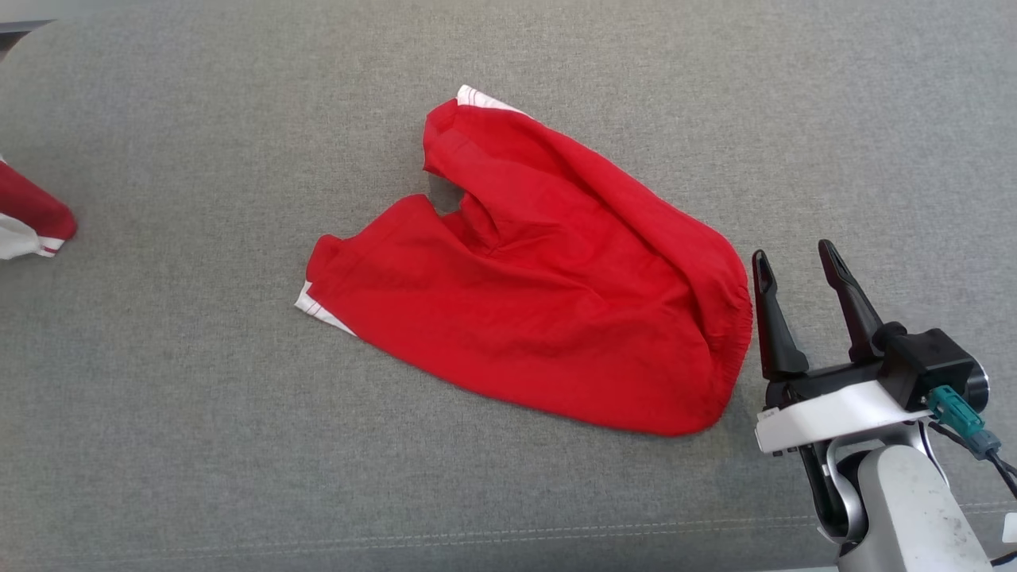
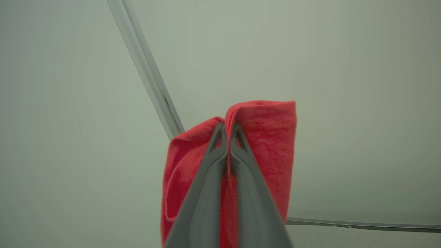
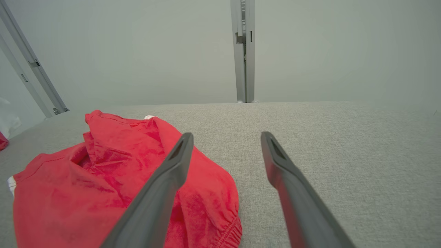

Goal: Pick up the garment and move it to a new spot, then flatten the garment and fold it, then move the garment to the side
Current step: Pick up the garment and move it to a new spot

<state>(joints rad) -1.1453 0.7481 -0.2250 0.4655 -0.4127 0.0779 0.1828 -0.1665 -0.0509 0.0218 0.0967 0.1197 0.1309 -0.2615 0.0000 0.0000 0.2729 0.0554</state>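
**Left pincer clamped on red cloth; right pincer wide beside red garment**

Left wrist view: the left gripper (image 2: 228,127) has its 2 fingers pressed together, with a fold of red cloth (image 2: 268,137) pinched between them. The cloth bunches up on both sides of the fingers and hangs toward 6 o'clock. Behind it is a pale wall, with a metal frame bar (image 2: 148,69) running from 11 o'clock down to the cloth.

Head view, 9 o'clock edge: a red-and-white piece of fabric (image 1: 32,214) cuts into the picture over the grey padded surface (image 1: 199,437). I cannot tell whether it is the same cloth the left pincer holds.

Head view, centre: the red garment (image 1: 540,294) lies loose and creased on the surface.
- 2 leg ends point to 11 o'clock and 8 o'clock, each with white trim (image 1: 322,310).
- The elastic waistband (image 1: 735,318) sits at the garment's 4 o'clock end.

Head view, 4 o'clock: the right gripper (image 1: 794,254) points to 12 o'clock with its fingers spread wide and nothing between them. Its nearer finger is just beside the waistband, at the waistband's 3 o'clock. I cannot tell whether they touch.

Right wrist view: the same gripper (image 3: 227,136) is open over bare grey surface, with the garment (image 3: 86,179) at 8 o'clock.
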